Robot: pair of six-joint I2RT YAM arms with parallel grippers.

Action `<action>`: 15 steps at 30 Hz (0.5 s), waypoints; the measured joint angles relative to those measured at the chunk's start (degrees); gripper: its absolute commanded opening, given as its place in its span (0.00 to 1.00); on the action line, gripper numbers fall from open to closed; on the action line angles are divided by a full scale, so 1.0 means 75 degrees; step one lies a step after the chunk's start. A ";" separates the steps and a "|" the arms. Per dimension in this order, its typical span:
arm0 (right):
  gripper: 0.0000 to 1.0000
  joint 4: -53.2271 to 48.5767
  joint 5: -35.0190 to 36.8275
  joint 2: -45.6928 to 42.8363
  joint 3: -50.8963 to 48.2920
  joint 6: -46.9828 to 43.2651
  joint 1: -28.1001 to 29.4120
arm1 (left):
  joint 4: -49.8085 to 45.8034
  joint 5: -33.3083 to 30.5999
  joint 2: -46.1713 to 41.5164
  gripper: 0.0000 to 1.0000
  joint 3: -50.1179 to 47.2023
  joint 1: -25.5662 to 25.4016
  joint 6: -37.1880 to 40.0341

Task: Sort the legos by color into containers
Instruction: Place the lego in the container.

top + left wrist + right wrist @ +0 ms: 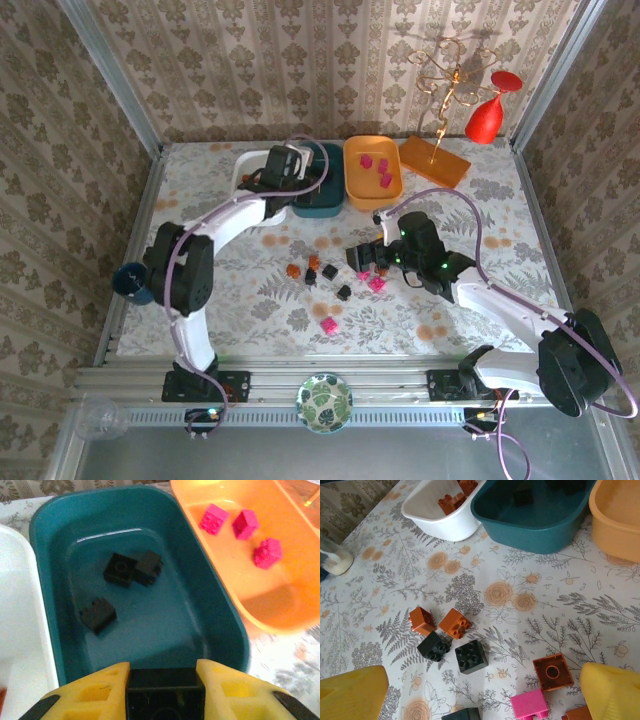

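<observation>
Well nearer than the dark teal tub (325, 192), at the desk's (240, 300) front rail, sits a small round patterned dish (323, 402). Between that rail and the teal tub, the flowered covering is mostly bare, with one pink lego (328, 325) alone on it. Closer to the teal tub, and a little to its right, lie the loose legos: two brown-orange ones (422, 620) near three black ones (471, 656), with a brown one (552, 671) and a pink one (529, 703) to their right. The right tool (375, 255) hangs over these, its yellow fingers (612, 690) spread wide with nothing between them. Bare desk separates this cluster from the teal tub's near wall (535, 525). The white tub (437, 522) touches the teal tub's left side and holds brown legos (455, 497). The orange tub (280, 605) sits against its right side with three pink legos (245, 524) inside. The left tool (162, 672) is above the teal tub's near rim, clamped on a black lego (165, 695). Three more black legos (120, 570) lie on the tub's floor, two of them touching. Right of the teal tub, past the orange tub, is a flat orange board (435, 160) with a gold wire stand, and a tilted red goblet (485, 115) further back. Wallpapered walls in metal framing close in the desk.
</observation>
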 measured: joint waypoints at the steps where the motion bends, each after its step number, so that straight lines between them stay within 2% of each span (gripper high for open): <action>1: 1.00 0.0000 0.0020 0.0000 0.0000 0.0003 0.0000 | -0.0026 0.0052 0.0338 0.34 0.0312 0.0041 -0.0029; 4: 1.00 0.0003 0.0064 0.0003 0.0000 0.0032 0.0000 | -0.0227 0.0245 0.1212 0.40 0.1207 0.0143 -0.0067; 8: 1.00 0.0000 0.0230 0.0082 0.0000 0.0073 0.0000 | -0.0691 0.0440 0.2028 0.58 0.2218 0.0140 -0.0137; 10: 0.99 -0.0029 0.0391 0.0189 0.0003 0.0114 0.0000 | -0.0892 0.0469 0.2063 0.65 0.2343 0.0125 -0.0125; 15: 0.96 -0.0615 0.0883 0.0635 0.0289 0.0175 0.0058 | -0.0935 0.0466 0.1276 0.73 0.1737 0.0117 -0.0119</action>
